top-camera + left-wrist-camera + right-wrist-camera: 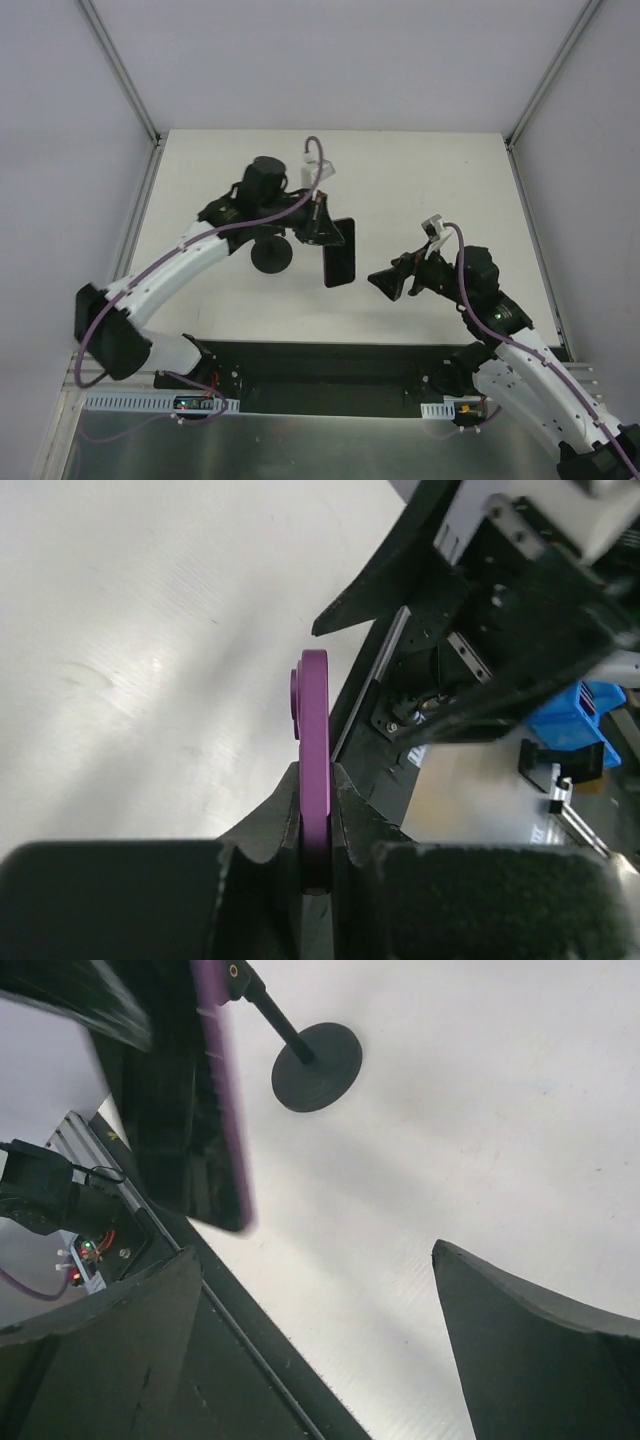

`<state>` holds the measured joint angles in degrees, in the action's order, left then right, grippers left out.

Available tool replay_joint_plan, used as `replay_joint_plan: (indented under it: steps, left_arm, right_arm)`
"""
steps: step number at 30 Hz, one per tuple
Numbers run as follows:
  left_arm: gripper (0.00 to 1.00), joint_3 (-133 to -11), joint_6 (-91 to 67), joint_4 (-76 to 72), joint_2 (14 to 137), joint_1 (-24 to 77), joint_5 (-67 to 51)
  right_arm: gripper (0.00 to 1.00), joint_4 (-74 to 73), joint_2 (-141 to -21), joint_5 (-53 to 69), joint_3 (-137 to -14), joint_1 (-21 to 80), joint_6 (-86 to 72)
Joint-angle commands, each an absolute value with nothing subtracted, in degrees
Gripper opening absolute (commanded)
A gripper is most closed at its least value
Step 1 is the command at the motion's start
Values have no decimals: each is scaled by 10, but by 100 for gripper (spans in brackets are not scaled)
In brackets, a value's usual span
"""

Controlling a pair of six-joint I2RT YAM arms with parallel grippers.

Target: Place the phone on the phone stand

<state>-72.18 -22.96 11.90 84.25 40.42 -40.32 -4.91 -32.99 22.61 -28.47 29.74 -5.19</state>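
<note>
The phone [340, 262] is a thin black slab with a purple edge. It is above the table with its broad face up, held at its left long side by my left gripper [333, 232]. In the left wrist view the phone's purple edge [314, 720] is pinched between the two fingers of the left gripper [315, 780]. The phone stand [271, 255], a black disc base with a short arm, sits just left of the phone. My right gripper [385, 280] is open and empty, a little to the right of the phone. Its wrist view shows the right gripper [318, 1250], the phone [225, 1110] and the phone stand [318, 1065].
A black strip [330, 365] runs along the table's near edge between the arm bases. Aluminium rails [140, 230] and white walls bound the table on the left, right and back. The right arm [520, 610] fills the upper right of the left wrist view.
</note>
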Motion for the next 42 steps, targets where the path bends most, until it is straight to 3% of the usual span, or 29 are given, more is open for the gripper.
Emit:
replay_joint_plan:
  steps: [1, 5, 8, 12, 16, 17, 18, 20, 24, 32, 38, 42]
  left_arm:
    - [0, -689, -136, 145, 668, 352, -390]
    - [0, -663, -97, 216, 494, 350, -42]
    - [0, -600, -88, 178, 371, 350, 16]
    - [0, -587, -66, 192, 309, 350, 3]
    - [0, -564, -64, 210, 262, 349, 55]
    - [0, -558, -60, 210, 237, 350, 61]
    - [0, -553, -57, 210, 224, 349, 65]
    - [0, -537, -48, 209, 195, 349, 76]
    - [0, -510, -47, 208, 164, 349, 98]
    - [0, -481, -59, 196, 175, 349, 72]
    - [0, -486, -83, 182, 201, 349, 31]
    - [0, -490, -105, 181, 213, 349, -12]
  right_arm:
    - [100, -62, -382, 198, -350, 331, -95]
    - [95, -41, -465, 107, -407, 401, -118]
    - [88, -34, -548, 8, -474, 481, -116]
    - [78, -30, -696, -103, -582, 560, -59]
    - [70, 64, -791, -117, -640, 605, -5]
    - [65, 70, -809, -117, -654, 605, -4]
    - [50, 75, -844, -123, -678, 604, -4]
    - [42, 81, -878, -127, -705, 604, 20]
    - [43, 62, -953, -144, -761, 604, 42]
    - [41, 24, -990, -188, -803, 600, 50]
    - [5, 40, -997, -156, -802, 600, 62]
    - [1, 32, -949, -162, -761, 602, 62]
